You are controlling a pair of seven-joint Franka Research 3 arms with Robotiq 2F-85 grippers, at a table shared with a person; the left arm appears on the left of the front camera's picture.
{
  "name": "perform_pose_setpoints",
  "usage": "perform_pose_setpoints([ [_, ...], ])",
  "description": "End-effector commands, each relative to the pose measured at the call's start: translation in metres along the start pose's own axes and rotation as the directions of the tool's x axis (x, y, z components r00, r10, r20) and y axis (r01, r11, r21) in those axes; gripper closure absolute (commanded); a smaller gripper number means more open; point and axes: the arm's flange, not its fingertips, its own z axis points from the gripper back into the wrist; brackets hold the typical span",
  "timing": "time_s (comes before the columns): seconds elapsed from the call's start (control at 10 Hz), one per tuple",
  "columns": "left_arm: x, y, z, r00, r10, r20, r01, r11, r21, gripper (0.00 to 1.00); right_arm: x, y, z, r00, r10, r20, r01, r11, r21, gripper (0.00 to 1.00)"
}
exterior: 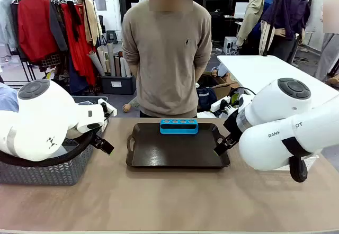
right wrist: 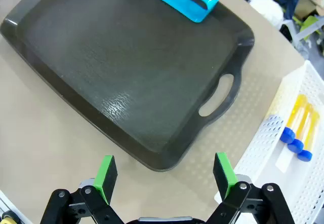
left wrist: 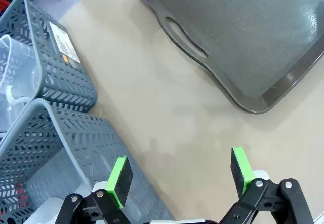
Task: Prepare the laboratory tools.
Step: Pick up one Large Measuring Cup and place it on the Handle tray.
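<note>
In the left wrist view my left gripper (left wrist: 180,176) hangs open over bare tabletop, between the grey baskets and the dark tray (left wrist: 243,36). The clear measuring beaker (left wrist: 15,82) sits inside the farther grey basket (left wrist: 66,77). A pale shape shows through the nearer basket (left wrist: 71,153); I cannot tell whether it is the flask. My right gripper (right wrist: 165,176) is open above the tray's near corner. Orange tubes with blue caps (right wrist: 298,127) lie in the white mesh basket (right wrist: 268,138) to its right, three caps showing.
A blue tube rack (exterior: 179,126) with several round holes stands on the far edge of the tray (exterior: 177,154). A person stands at the far side, hands behind the back. A grey basket (exterior: 47,173) sits under my left arm.
</note>
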Motion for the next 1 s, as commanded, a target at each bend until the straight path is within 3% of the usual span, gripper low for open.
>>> perform_pose_setpoints([
  [0.0,0.0000,0.0000,0.0001,1.000,0.000,0.000,0.000,1.000,0.000,0.00,0.0000,0.0000,0.0000,1.000,0.000,0.000,0.000,1.000,0.000,0.00],
  [0.9,0.0000,0.0000,0.0001,1.000,0.000,0.000,0.000,1.000,0.000,0.00,0.0000,0.0000,0.0000,1.000,0.000,0.000,0.000,1.000,0.000,0.00],
])
